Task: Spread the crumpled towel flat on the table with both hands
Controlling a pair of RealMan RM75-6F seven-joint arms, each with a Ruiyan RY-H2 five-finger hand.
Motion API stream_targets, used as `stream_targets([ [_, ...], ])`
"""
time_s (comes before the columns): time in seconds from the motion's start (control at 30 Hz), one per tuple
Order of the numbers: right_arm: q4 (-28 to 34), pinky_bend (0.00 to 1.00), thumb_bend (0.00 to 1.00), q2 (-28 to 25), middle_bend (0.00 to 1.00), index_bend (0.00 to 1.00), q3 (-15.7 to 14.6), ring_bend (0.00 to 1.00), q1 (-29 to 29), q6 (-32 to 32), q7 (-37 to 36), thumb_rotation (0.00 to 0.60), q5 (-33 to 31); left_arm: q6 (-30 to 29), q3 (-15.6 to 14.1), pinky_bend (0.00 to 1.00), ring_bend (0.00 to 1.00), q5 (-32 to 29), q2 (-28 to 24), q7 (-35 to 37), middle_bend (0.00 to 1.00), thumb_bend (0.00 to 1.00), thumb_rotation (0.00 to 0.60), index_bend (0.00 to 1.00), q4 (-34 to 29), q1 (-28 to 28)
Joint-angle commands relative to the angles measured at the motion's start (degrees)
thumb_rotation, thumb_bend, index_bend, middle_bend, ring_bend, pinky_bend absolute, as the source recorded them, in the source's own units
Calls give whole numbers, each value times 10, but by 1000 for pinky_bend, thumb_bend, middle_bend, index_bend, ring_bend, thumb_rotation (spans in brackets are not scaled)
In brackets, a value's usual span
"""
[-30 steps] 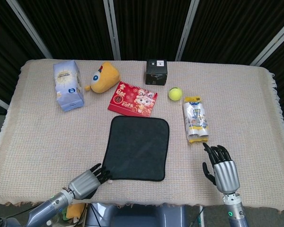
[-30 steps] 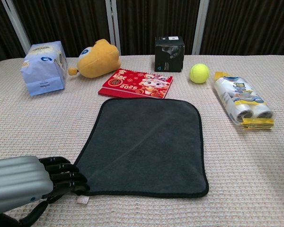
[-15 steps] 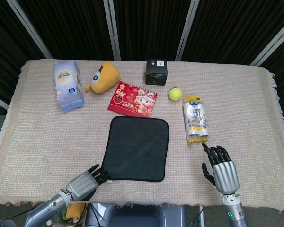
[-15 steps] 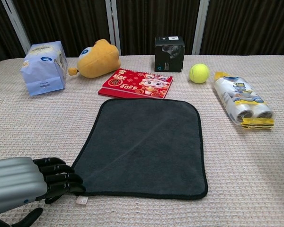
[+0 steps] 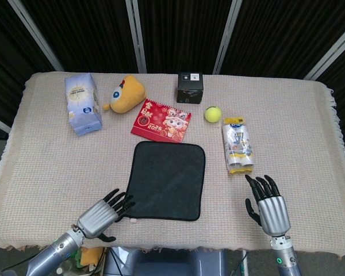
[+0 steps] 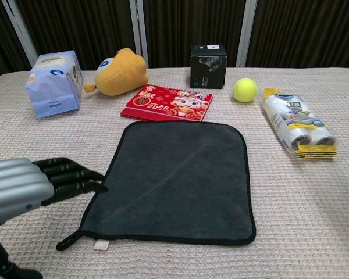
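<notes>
In the head view, the dark towel [image 5: 167, 180] is seen lying flat at the centre of the frame on the woven beige worktop [image 5: 46, 172], its long axis running up and down the picture. The left hand [image 5: 101, 211], empty with fingers spread, is found at lower left, just beside the towel's lower-left corner. The right hand [image 5: 269, 206], likewise spread and empty, is set well apart at lower right.

In the chest view, a soft, matte pile with a stitched black hem and rounded corners is shown. The left hand [image 6: 41, 183] hovers at the towel's left edge, so it is judged the nearer one.
</notes>
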State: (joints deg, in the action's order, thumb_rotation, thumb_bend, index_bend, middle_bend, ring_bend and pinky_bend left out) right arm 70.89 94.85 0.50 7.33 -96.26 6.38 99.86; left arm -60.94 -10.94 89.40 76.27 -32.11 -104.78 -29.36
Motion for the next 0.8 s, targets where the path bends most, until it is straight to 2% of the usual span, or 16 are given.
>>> stream_targets([
  [0.03, 1, 137, 517, -2, 273, 94, -1, 201, -1, 3, 4, 600, -1, -82, 22, 0, 0, 24, 8, 51, 0, 43, 600, 0, 6, 39],
  [0.13, 3, 117, 489, -8, 235, 66, -3, 167, -1, 11, 7, 600, -6, -123, 31, 0, 0, 19, 9, 70, 0, 38, 600, 0, 9, 64],
  [0.27, 8, 58, 430, -21, 132, 2, -11, 77, -3, 28, 16, 600, -12, -184, 43, 0, 0, 21, 10, 75, 0, 25, 600, 0, 21, 97],
  [0.47, 32, 10, 384, -60, 26, 0, -15, 2, -11, 48, 27, 600, -33, -260, 53, 0, 0, 22, -3, 109, 0, 6, 600, 0, 61, 145],
  [0.6, 49, 0, 369, -87, 1, 0, -8, 0, -17, 47, 26, 600, -49, -301, 61, 0, 0, 18, -11, 157, 0, 0, 600, 0, 112, 172],
  [0.8, 80, 0, 367, -118, 0, 0, -3, 0, -22, 42, -8, 600, -57, -319, 65, 0, 0, 2, -30, 213, 0, 0, 600, 0, 162, 200],
])
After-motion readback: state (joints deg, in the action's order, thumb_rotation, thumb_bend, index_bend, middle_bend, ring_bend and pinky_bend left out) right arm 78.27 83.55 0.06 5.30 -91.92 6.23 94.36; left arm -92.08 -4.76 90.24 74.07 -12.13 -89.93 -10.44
